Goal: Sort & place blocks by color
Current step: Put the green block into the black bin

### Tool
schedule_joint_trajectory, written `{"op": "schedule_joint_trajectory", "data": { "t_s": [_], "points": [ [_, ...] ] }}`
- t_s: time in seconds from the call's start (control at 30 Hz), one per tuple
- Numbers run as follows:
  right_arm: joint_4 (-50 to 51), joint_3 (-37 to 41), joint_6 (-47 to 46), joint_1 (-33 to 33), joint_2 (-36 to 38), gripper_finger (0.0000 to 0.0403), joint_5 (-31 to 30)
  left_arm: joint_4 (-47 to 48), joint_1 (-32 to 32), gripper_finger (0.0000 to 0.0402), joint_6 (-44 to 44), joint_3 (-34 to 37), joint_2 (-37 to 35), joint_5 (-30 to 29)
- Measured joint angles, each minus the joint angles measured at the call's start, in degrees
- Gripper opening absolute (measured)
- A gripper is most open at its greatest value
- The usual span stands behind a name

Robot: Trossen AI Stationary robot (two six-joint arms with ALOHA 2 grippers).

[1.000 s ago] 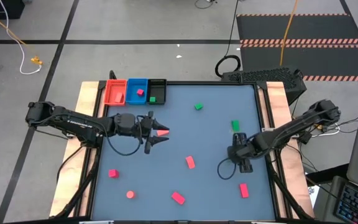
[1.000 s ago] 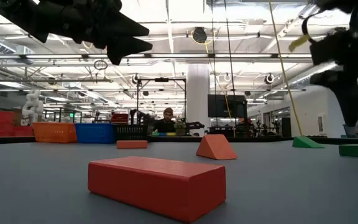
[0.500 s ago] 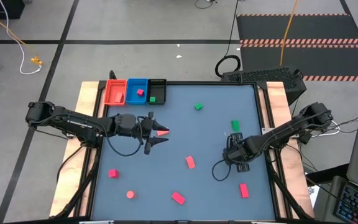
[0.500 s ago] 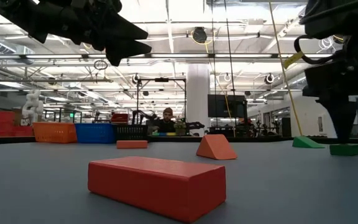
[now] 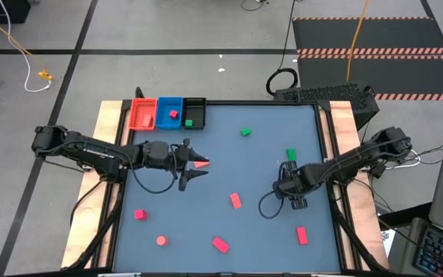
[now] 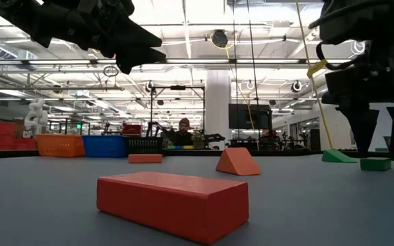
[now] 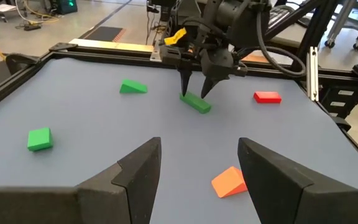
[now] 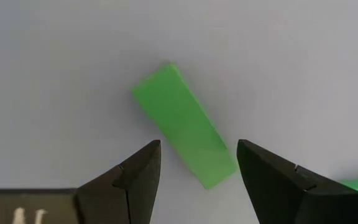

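Green bar [image 8: 185,127] lies flat on the table [image 5: 260,165] between the spread fingers of the right gripper [image 8: 197,171], which hangs point-down over it, jaws apart and nothing pinched; likely lined up for a pick; the bar's long axis runs slantwise to the finger gap, so a wrist turn looks needed before closing. Out at the table's middle the left gripper [image 5: 193,168] waits, fingers also spread and empty, an orange wedge [image 5: 201,163] just beside them. Farther off sit the red [image 5: 142,114], blue [image 5: 169,111] and black [image 5: 194,112] trays at the far-left corner.
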State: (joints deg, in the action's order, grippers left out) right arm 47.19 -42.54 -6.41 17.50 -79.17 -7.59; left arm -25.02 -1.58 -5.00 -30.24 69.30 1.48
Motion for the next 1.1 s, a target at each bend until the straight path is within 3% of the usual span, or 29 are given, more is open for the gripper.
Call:
{"op": "schedule_joint_trajectory", "data": {
  "t_s": [0.33,0.53,0.67,0.93,1.1],
  "points": [
    [-2.4,1.3,-0.1,-1.7,-0.4,0.0198,0.3,0.2,0.0,0.0216,0.0,0.0,0.0,0.0],
    [-5.9,3.2,-1.5,-1.7,-0.4,0.0133,6.2,1.0,0.0,0.0216,0.0,0.0,0.0,0.0],
    [-8.3,4.6,-5.3,-1.7,-0.1,0.01,6.9,1.0,0.0,0.0216,-0.1,0.0,0.0,0.0],
    [-17.9,3.4,-9.1,-1.7,1.2,0.0099,7.5,1.0,0.0,0.0216,0.4,0.0,0.0,-0.4],
    [-30.4,2.6,-6.5,-2.9,1.8,0.0106,2.8,0.9,0.0,0.0216,1.8,0.0,0.0,-4.0]
  ]
}}
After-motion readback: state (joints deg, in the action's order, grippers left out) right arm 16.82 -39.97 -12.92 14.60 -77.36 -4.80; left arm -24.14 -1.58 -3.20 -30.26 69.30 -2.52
